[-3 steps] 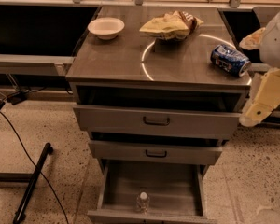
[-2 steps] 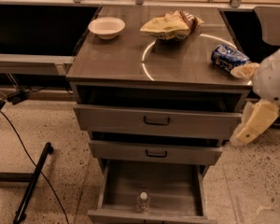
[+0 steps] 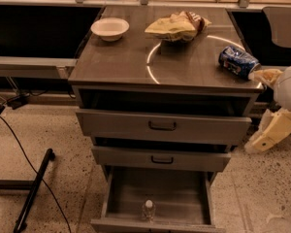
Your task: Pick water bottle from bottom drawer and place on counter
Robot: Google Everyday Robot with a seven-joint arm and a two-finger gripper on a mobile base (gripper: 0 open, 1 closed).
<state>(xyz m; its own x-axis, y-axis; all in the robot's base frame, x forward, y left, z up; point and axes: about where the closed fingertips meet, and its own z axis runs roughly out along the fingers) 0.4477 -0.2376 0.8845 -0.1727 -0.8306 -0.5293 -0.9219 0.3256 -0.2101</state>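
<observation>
One small clear plastic water bottle with white cap (image 3: 148,209) stands upright at the front centre of the open grey metal bottom drawer (image 3: 184,195). Two shallower grey drawers (image 3: 116,123) sit above. The cream tool (image 3: 271,136) hangs right of the cabinet, level with those drawers; it is open. The glossy grey-brown worktop (image 3: 121,62) carries one blue soda can (image 3: 238,62), one white bowl (image 3: 109,28) and one crumpled yellow bag (image 3: 176,26).

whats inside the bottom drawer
The water bottle stands upright near the front wall of the bottom drawer. The drawer's rear is hidden beneath the middle drawer. The gripper hangs outside, to the right of the top drawer.
</observation>
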